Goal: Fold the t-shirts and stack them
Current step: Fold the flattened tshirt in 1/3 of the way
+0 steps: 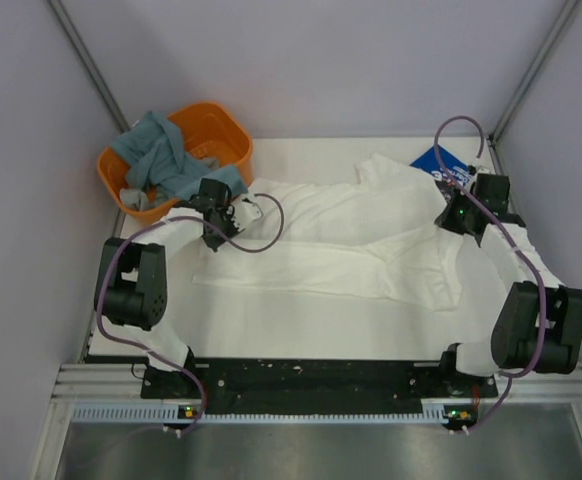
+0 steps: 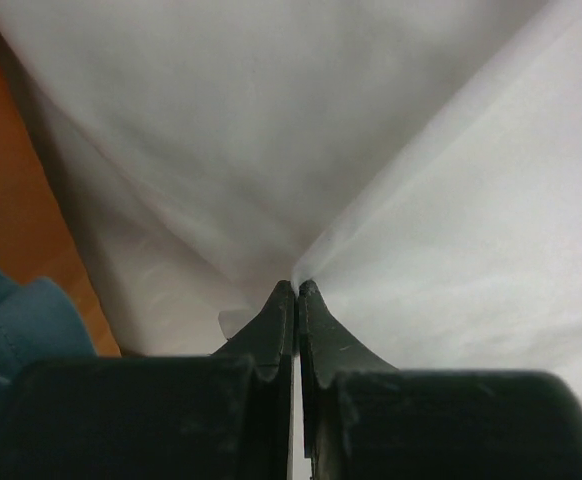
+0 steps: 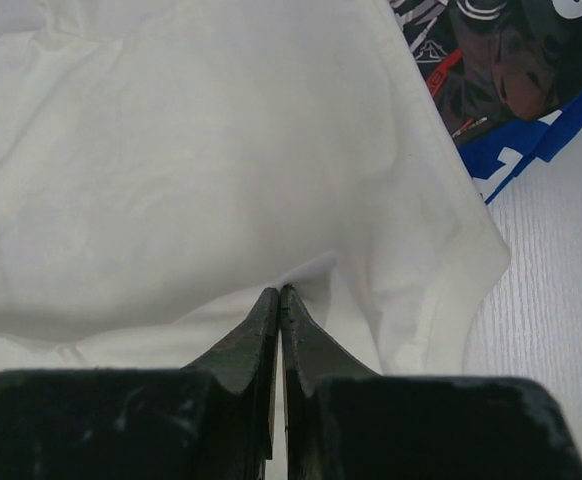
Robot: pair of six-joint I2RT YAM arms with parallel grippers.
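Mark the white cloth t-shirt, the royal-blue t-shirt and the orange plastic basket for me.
White cloth t-shirt [image 1: 321, 250], top view, middle of its body.
Royal-blue cloth t-shirt [image 1: 432, 160], top view, corner showing beyond the white one.
Orange plastic basket [image 1: 221, 128], top view, bare far wall.

The blue t-shirt [image 1: 429, 160] lies mostly hidden under the far right corner of the white t-shirt [image 1: 331, 245], and the top edge of the right wrist view cuts off its print (dark, with some red). Left of the white t-shirt, the orange basket [image 2: 11, 230] and its blue-grey cloth [image 2: 16, 330] are blurred and cut by the frame.

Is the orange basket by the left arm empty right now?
No, the orange basket holds a heap of grey-blue cloth that spills over its rim.
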